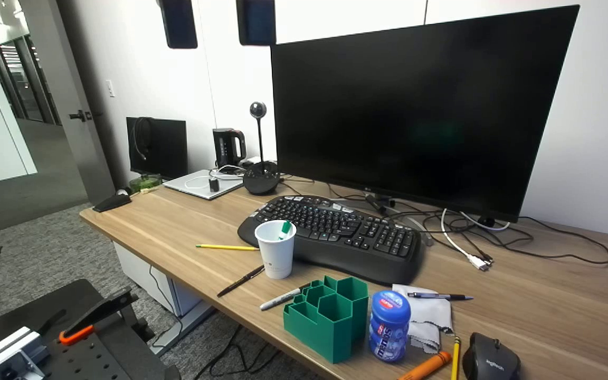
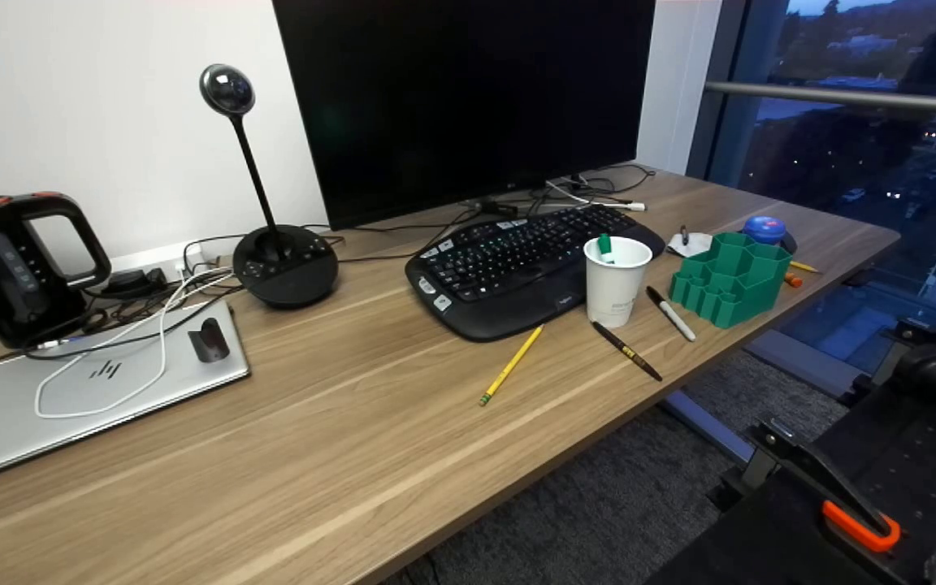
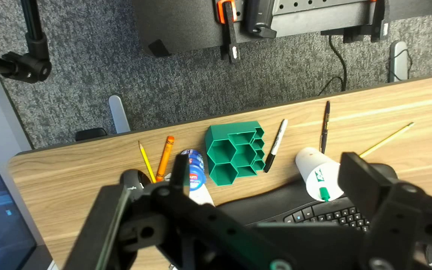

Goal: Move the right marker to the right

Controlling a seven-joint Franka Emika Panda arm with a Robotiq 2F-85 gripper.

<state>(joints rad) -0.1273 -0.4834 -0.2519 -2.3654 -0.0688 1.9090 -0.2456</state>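
Spread wide and holding nothing, the gripper (image 3: 266, 165) fills the foot of the wrist view, its dark, blocky fingers (image 3: 180, 168) seen to either side of the grey marker (image 3: 277, 142), probably the one meant. The marker lies flat on the wood-grain desk (image 3: 69, 168), mostly up-picture from the fingers and roughly centred in the gap, its slim, smooth barrel pointing to the desk's edge and its black cap toward the keyboard (image 3: 264, 204). Its long axis runs nearly crosswise to the line from finger to finger, so little turning should be needed to close across the barrel. In an exterior view, where the gripper's fingertips show at the top edge, the marker lies between a thin dark pen (image 1: 240, 281) and a rigid-looking green holder (image 1: 317, 338) of hexagonal cells, which seems to hide part of the cap; with the holder standing right of it there, a lift looks safer than a push. An exterior view, without the gripper, sets the marker near a smooth, tapering white paper cup (image 2: 612, 288) with a slender yellow pencil (image 2: 511, 366) on its far side.
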